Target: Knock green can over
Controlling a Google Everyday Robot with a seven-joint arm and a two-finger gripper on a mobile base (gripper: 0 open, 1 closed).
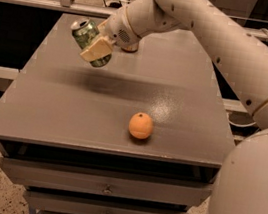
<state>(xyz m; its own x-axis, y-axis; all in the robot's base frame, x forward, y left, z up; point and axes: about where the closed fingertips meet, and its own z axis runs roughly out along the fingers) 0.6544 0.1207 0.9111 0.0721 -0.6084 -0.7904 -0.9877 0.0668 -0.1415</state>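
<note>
The green can (86,31) is light green with a silver top. It is tilted, top toward the upper left, and held in the air above the back left part of the grey table (72,114). My gripper (96,48) is shut on the can, with a tan finger (97,50) across its lower side. The can's shadow lies on the tabletop below. My white arm reaches in from the upper right.
A round orange fruit (141,125) sits near the table's front, right of centre. The base of an orange-brown can (129,49) shows behind my wrist at the back. Drawers run below the tabletop. My robot body fills the lower right.
</note>
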